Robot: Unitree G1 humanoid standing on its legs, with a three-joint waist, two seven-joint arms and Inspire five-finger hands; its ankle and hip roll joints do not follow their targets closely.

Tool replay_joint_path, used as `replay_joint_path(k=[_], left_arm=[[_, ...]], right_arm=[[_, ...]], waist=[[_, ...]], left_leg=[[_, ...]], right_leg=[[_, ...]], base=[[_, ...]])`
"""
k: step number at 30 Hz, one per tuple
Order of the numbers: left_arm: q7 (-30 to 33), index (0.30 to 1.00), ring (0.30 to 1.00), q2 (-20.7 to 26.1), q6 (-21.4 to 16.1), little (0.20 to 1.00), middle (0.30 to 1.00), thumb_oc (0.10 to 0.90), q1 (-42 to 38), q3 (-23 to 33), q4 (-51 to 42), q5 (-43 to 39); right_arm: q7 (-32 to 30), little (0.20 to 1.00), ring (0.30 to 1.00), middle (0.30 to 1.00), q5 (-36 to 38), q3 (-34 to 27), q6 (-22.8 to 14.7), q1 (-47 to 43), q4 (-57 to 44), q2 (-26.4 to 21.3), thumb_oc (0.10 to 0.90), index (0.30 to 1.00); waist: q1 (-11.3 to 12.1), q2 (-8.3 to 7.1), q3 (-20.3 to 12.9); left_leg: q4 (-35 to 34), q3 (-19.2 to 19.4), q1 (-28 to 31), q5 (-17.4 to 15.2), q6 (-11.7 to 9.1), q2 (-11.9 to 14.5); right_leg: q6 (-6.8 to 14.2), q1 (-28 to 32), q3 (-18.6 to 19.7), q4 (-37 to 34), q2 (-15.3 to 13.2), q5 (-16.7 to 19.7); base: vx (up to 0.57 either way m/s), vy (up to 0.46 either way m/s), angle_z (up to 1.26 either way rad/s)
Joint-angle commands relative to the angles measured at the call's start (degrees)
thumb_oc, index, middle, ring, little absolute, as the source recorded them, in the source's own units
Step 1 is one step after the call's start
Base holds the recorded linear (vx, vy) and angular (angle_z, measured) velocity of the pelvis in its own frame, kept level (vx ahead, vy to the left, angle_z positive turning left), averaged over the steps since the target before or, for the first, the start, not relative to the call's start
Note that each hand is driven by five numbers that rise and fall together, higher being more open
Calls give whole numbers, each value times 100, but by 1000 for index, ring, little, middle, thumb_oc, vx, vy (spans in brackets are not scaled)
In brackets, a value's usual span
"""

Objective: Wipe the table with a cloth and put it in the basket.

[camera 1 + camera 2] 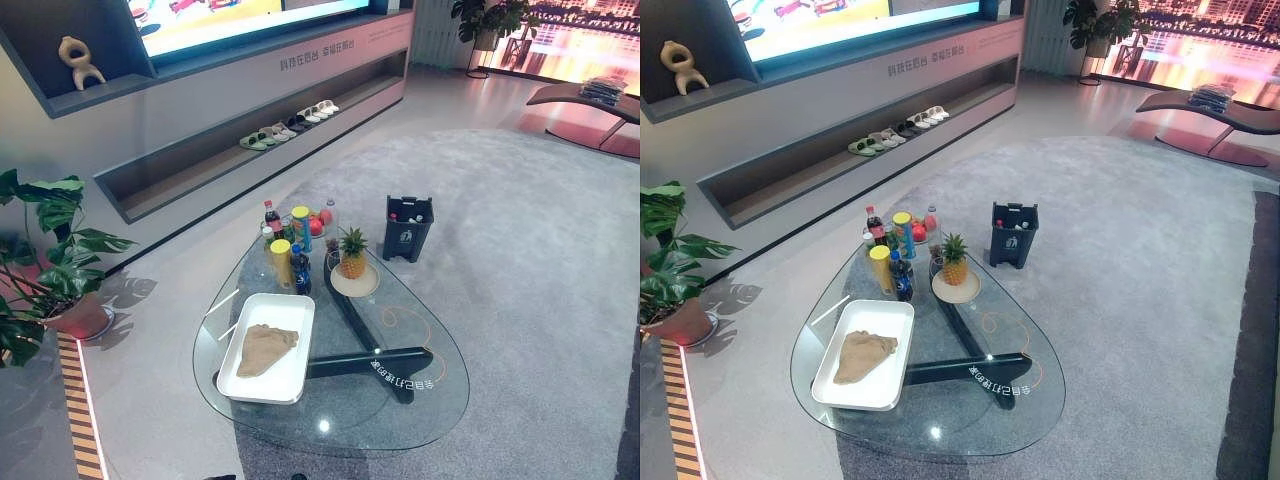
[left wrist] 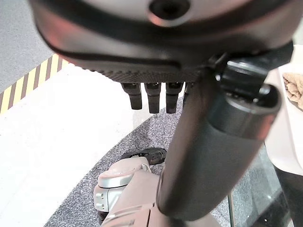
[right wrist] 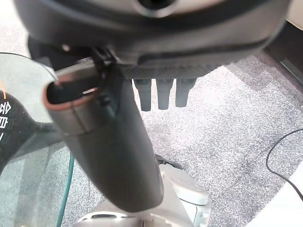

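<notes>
Glass table (image 1: 420,400) bears a white tray (image 1: 291,310) holding the crumpled cloth (image 1: 264,348), which fits either wiping still due or the cloth already stowed; left hand (image 2: 151,94) and right hand (image 3: 163,92) hang relaxed, straight-fingered, holding nothing.

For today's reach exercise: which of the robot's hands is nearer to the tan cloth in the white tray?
Left, judging from the wrist views. The left hand hangs with the cloth and white tray just beside it. The right hand hangs over carpet past the glass table, with no cloth nearby.
</notes>
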Motion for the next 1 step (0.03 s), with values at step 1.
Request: replay_joint_path(k=[1], left_arm=[[-7, 900, 900, 111, -29, 900, 900, 800, -572, 17, 263, 153]], right_arm=[[0, 900, 900, 900, -237, 115, -2, -392, 258, -13, 800, 900]], waist=[[63, -204, 239]], left_leg=[[34, 301, 209, -364, 193, -219]], right_leg=[[115, 35, -125, 274, -120, -7]], base=[[0, 0, 0]])
